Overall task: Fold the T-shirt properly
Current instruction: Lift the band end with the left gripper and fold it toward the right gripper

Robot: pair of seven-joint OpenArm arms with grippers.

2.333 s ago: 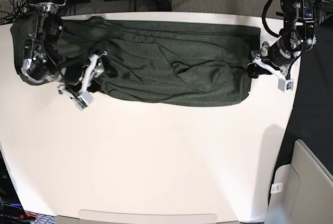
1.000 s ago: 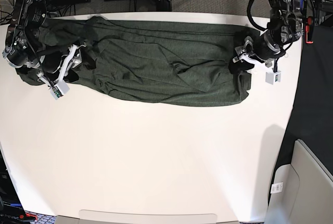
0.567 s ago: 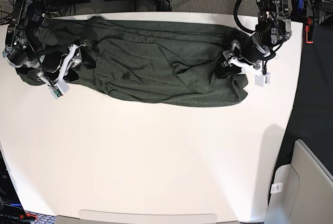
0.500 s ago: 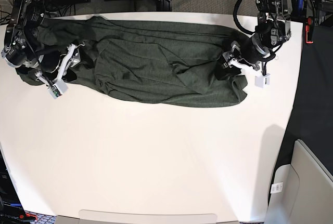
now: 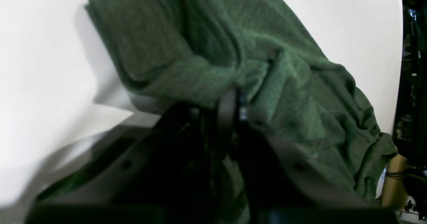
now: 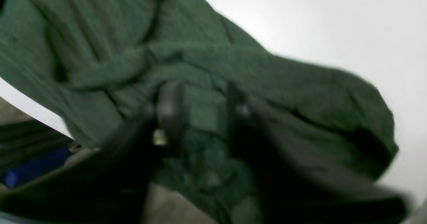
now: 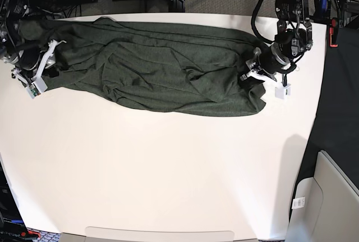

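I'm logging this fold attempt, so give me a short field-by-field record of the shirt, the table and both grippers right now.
garment: T-shirt, dark olive green, stretched lengthwise along the table's far side, wrinkled
surface: white table
left gripper: closed on a bunched fold at one end of the shirt
right gripper: at the opposite end, fabric between its fingers, view blurred
fold state: not yet folded across its length

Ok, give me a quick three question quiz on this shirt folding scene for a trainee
1. True or false: the T-shirt lies stretched lengthwise along the far side of the table.
2. What does the left gripper clamp? A) fabric at one end of the shirt B) a hanger C) nothing
3. Fill in: fabric sits between the right gripper's fingers, though that view is too ______ to show a firm pinch.

Key: 1 true; 2 A; 3 blurred
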